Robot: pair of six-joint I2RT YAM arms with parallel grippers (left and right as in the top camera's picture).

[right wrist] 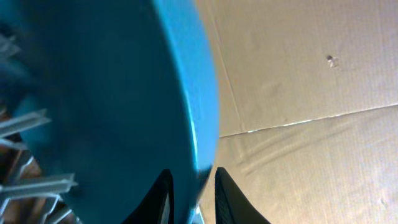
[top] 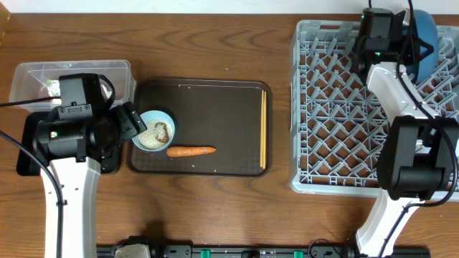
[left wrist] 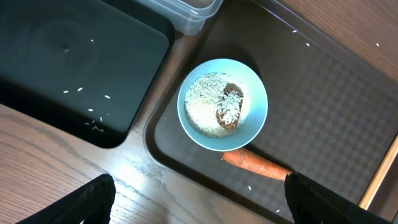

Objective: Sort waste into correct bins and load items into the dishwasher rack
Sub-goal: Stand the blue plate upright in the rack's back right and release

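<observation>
At far right, right gripper [right wrist: 192,194] reaches over rack [top: 323,107], jaws narrow astride upright blue plate [right wrist: 112,93] rim; grip unclear. Left gripper [left wrist: 205,200] wide, pointing down above rice bowl [left wrist: 222,104] on brown tray [left wrist: 323,112].

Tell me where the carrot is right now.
In the overhead view the carrot lies on the brown tray, left of centre near its front edge, just beside the light-blue bowl.

No legible text, label, brand or number — on anything in view
</observation>
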